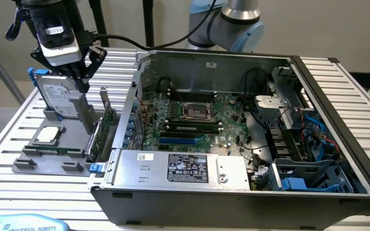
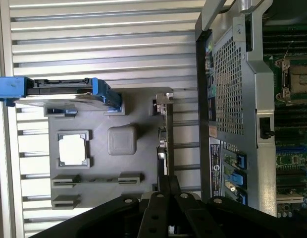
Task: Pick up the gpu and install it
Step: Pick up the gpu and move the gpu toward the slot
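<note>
While it is hovering above the grey holder [image 1: 44, 162] near the bench's [image 1: 5, 144] edge at the exterior view's left, the hand [image 1: 83, 87] is clenching its fingers together and gripping nothing. Its tips are pointing down and hanging clear of everything in the holder.

The gpu [image 1: 104, 127] is standing on its long edge in a slot along the side of the holder that is facing the computer case [image 1: 236, 197]. It is sitting just beside the case's wall and apart from the hand. Its green board is running along that side, and its narrow silver bracket is rising at the end nearer the bench's far edge. In the wrist view the gpu [image 2: 163, 144] is showing edge-on as a thin strip, and the hand's [image 2: 166, 184] closed tips are lining up with that strip.

A hard drive [image 1: 59, 101] in a blue frame is standing upright at the holder's far end. A square silver chip [image 1: 48, 134] is lying flat in a pocket near the holder's middle.

The computer case is lying open across the middle of the bench. Its green main board [image 1: 198, 115] is facing up. A silver power box [image 1: 178, 168] is sitting along the wall nearest the exterior camera.
</note>
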`<action>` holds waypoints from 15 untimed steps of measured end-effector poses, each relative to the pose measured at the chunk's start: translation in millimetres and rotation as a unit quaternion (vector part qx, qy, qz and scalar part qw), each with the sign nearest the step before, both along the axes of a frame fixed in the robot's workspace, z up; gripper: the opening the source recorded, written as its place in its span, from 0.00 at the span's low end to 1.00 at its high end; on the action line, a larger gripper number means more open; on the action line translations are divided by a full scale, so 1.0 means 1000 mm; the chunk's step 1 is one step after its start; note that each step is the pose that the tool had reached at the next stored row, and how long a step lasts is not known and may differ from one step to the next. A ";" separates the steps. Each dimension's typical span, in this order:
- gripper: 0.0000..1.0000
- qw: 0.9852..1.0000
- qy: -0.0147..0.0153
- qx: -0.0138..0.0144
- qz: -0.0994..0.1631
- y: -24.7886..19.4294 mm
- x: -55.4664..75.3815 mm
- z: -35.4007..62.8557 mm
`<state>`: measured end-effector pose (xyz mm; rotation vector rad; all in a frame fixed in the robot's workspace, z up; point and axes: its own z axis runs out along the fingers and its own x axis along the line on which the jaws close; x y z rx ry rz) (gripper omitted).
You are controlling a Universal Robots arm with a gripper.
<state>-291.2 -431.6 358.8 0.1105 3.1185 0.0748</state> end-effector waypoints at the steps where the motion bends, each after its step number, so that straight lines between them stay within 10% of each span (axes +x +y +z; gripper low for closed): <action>1: 0.12 1.000 0.000 0.000 0.000 0.0000 0.000 0.0000; 9: 0.47 1.000 0.000 0.000 0.000 0.0000 0.000 0.0000; 15: 0.54 1.000 0.000 0.000 -0.001 0.0000 -0.001 -0.0086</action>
